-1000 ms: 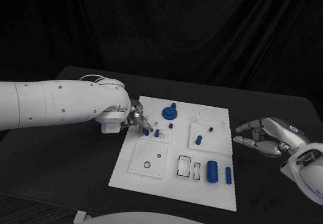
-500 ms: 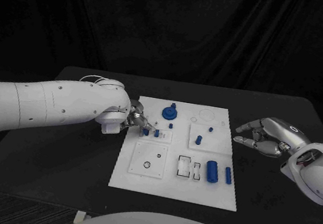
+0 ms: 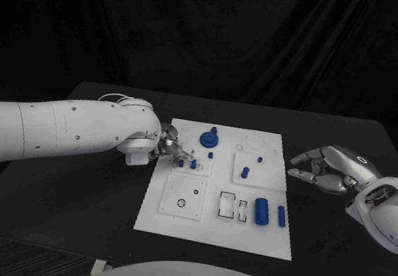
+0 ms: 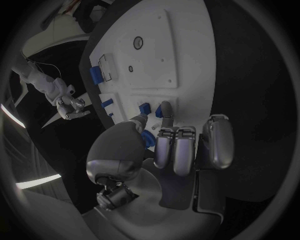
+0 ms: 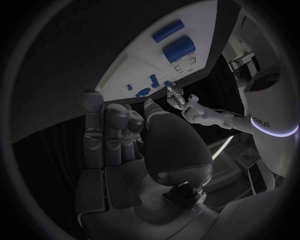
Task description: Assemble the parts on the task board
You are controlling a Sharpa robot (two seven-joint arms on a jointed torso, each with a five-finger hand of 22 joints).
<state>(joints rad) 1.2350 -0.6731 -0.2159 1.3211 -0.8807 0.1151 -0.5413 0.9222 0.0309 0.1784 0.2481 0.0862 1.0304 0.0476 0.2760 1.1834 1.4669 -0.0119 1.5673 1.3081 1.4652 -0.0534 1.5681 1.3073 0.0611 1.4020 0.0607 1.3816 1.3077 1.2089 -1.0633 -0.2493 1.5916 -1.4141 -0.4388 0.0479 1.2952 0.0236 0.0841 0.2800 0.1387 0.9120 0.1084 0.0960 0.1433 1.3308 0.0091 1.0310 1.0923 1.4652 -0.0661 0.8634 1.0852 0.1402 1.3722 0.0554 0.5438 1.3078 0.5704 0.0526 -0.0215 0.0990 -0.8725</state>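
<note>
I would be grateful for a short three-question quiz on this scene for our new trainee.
1. True or false: the right hand rests on the task board.
2. Which hand has its fingertips at the small blue parts near the board's edge? A) left B) right
3. Fill in: the two blue cylinders lie on the board's ____ side, as the robot sees it.

Key
1. False: it is off the board, over the black table.
2. A: the left hand.
3. right
</note>
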